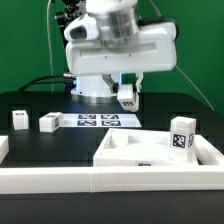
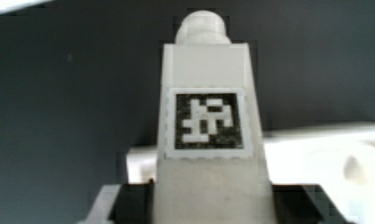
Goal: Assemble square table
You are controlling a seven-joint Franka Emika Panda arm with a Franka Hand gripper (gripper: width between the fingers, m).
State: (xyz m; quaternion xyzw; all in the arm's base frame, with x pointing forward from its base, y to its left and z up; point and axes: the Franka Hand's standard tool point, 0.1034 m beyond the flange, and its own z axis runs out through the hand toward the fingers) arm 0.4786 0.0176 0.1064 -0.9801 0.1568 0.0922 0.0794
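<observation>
A leg post point(image 2: 210, 110) sits clamped in the gripper point(image 2: 202, 195).

Panda arm point(image 1: 120, 45) hunched fwd, wrist low. Gripper point(image 1: 127, 97) angled down, jaws clamped on a leg post point(image 2: 209, 110), centred btwn them, poking past the tips.

We log a robotics lab bench: black table point(image 1: 50, 148), green backdrop point(image 1: 25, 40) at the far side, marker board point(image 1: 97, 120), white robot arm point(image 1: 115, 45).
</observation>
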